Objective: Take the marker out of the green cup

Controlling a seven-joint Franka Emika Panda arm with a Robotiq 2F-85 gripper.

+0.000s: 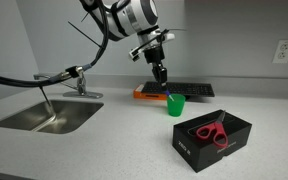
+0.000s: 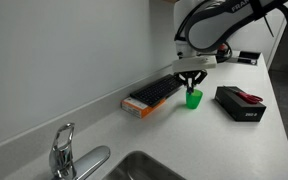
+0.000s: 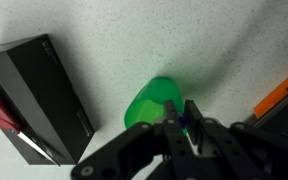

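The green cup stands upright on the white counter, also seen in an exterior view and in the wrist view. My gripper hangs just above it, as the other views show. The fingers are nearly together. A small piece of the blue marker shows between them, over the cup's rim. The rest of the marker is hidden by the fingers and the cup.
A black box with red scissors sits beside the cup. A flat orange-edged object with a black top lies behind the cup by the wall. A sink and faucet are further along the counter.
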